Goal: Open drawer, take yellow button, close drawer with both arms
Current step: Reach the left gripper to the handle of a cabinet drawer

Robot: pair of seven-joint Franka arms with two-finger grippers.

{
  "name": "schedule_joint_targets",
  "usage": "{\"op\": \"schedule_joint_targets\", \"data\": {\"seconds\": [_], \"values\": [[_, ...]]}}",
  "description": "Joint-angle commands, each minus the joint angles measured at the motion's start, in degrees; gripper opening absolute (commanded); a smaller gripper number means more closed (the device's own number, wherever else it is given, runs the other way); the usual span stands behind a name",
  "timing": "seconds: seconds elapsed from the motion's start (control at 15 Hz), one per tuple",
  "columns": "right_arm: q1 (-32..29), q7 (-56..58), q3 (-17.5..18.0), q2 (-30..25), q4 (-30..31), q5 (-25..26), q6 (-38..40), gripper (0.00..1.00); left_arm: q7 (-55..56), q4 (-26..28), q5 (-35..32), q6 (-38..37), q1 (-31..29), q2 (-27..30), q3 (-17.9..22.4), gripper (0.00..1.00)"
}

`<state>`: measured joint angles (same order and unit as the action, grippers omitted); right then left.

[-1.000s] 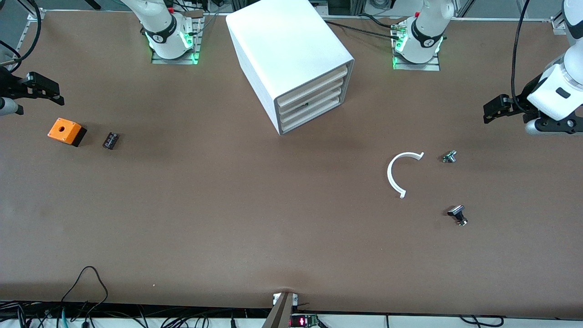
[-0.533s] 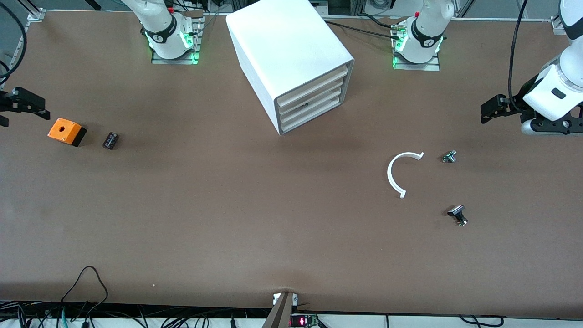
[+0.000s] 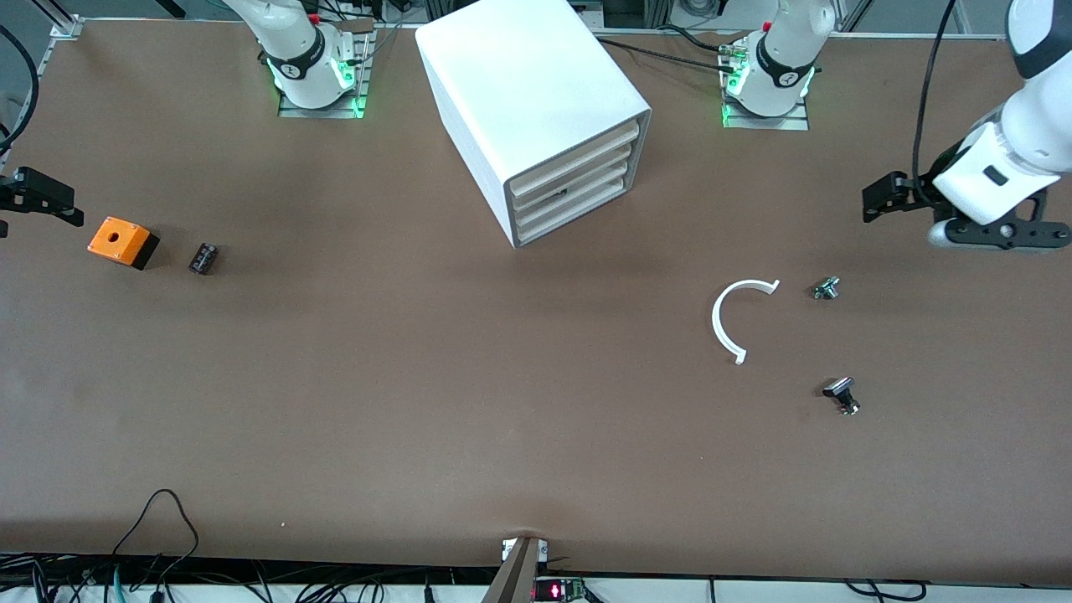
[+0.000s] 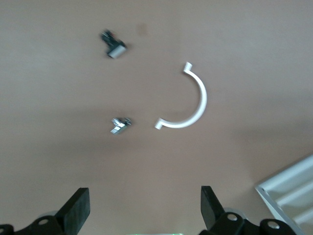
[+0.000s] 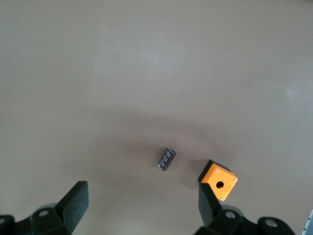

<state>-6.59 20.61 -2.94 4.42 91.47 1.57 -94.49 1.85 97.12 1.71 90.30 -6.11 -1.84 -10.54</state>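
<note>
— Front view: where is the drawer?
— Shut, topmost in the white cabinet (image 3: 536, 109), the drawer (image 3: 576, 151) fronts the left arm's end, long axis along that front.
— Left wrist view?
— My left gripper (image 4: 142, 213) hangs spread wide over bare table.
— Right wrist view?
— My right gripper (image 5: 142, 210) gapes above the orange box (image 5: 218, 179).

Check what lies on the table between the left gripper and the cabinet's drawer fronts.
Front view: nothing but bare table between the left gripper and the drawer; the white arc sits nearer the camera.
</note>
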Motion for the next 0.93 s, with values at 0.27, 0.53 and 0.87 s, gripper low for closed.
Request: {"op": "schedule_joint_targets", "data": {"seconds": [0.27,0.53,0.87], "values": [[1.8,3.2,1.6,2.9,-1.0,-0.9,0.0,1.0,-0.9,3.5,14.4,-2.0,2.2,-6.2,0.3,1.0],[2.6,3.3,1.6,2.9,-1.1,-0.9,0.0,1.0,-0.5,7.8,22.1,-2.8,4.7,-9.2,-1.2,1.0],[3.1,3.4,2.7,2.8,-1.1,-2.6,0.5,1.0,-1.1,12.0,34.4,-2.7,5.8,-12.7,-3.2,1.0]]}}
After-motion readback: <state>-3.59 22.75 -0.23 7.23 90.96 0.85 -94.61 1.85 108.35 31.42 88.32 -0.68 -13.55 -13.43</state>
